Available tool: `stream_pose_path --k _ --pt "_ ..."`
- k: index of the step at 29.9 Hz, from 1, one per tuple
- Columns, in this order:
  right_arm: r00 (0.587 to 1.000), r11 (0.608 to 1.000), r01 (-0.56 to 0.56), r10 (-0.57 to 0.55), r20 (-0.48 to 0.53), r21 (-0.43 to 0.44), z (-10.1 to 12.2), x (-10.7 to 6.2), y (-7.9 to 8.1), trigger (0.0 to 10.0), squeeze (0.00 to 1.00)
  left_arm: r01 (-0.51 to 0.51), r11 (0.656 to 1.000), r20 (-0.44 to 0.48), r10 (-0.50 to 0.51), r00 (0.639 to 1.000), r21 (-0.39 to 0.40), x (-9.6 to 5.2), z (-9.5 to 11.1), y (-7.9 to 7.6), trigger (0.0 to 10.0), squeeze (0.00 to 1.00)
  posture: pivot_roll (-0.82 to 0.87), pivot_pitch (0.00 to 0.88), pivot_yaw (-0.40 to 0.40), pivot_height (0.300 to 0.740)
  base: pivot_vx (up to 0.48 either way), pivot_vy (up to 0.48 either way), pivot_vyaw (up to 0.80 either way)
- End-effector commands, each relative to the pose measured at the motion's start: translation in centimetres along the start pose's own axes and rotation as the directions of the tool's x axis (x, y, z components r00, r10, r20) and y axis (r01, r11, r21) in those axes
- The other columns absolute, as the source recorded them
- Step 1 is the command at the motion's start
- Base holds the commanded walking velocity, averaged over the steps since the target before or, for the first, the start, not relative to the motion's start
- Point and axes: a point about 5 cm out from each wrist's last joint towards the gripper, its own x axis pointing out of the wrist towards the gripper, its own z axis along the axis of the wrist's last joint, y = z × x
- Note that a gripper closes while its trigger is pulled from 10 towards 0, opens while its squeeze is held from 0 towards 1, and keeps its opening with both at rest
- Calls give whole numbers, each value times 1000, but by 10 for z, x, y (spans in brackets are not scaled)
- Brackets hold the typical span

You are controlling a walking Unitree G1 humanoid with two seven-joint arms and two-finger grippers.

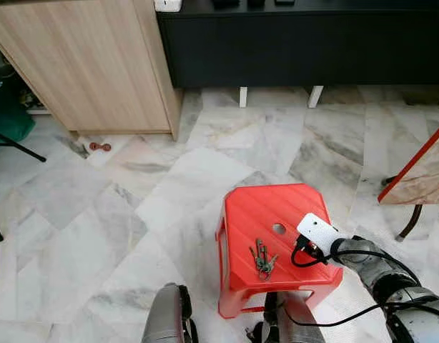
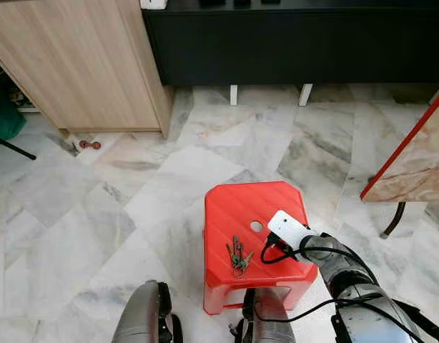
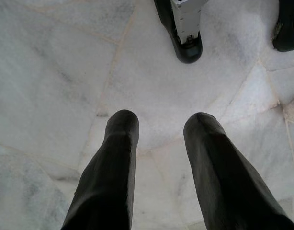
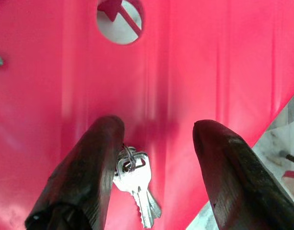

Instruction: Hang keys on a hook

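Note:
A bunch of keys (image 1: 262, 259) lies on top of a red plastic stool (image 1: 255, 214), near its front edge and just left of the round hole (image 1: 279, 229) in the seat. My right gripper (image 1: 299, 250) reaches over the stool's right side, under its white wrist box. In the right wrist view the right gripper (image 4: 159, 129) is open just above the red seat. A silver key on a ring (image 4: 135, 175) lies against the inner side of one finger (image 4: 89, 163). My left gripper (image 3: 161, 122) hangs open over the marble floor.
A light wooden cabinet (image 1: 91, 64) stands at the back left and a dark low cabinet (image 1: 305, 43) along the back. A red-edged table (image 1: 420, 171) juts in at the right. A small red object (image 1: 99, 146) lies on the floor. My foot (image 3: 183, 28) stands close to the left gripper.

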Motion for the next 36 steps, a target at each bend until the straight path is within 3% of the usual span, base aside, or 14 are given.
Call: stream_pose_path --k 1,11,26,27,29,30,32,36 --pt "999 999 -30 31 -28 15 -9 -1 4 10000 0 4 1000 -39 -4 999 1 -4 -11 0 10000 0 105 225 10 610 0 0 0" --pt "996 996 -85 86 -40 24 -13 1 14 10000 0 5 1000 -38 -5 999 7 -3 -10 2 10000 0 108 225 15 610 0 0 0" --pt "991 992 -126 127 -38 20 -9 1 15 10000 0 0 1000 -33 1 999 10 -2 -6 3 10000 0 105 223 14 610 0 0 0" --pt "990 991 -132 133 -42 21 -11 1 16 7647 0 -1 1000 -31 1 1000 10 -2 -5 3 10000 0 106 225 15 610 0 0 0" --pt "990 991 -135 136 -47 20 -12 1 17 7647 0 -1 1000 -30 1 1000 10 -2 -5 3 10000 0 107 226 14 610 0 0 0" --pt "990 991 -132 133 -52 19 -12 1 17 4863 0 -2 1000 -30 2 1000 10 -2 -5 3 10000 0 106 229 15 610 0 0 0" --pt "990 991 -131 132 -58 24 -14 1 17 4196 0 -2 1000 -30 2 1000 11 -2 -5 3 10000 0 106 231 14 610 0 0 0" --pt "990 992 -122 124 -72 28 -16 1 17 4471 0 -1 1000 -31 2 1000 12 -1 -5 3 10000 0 108 234 15 610 0 0 0"
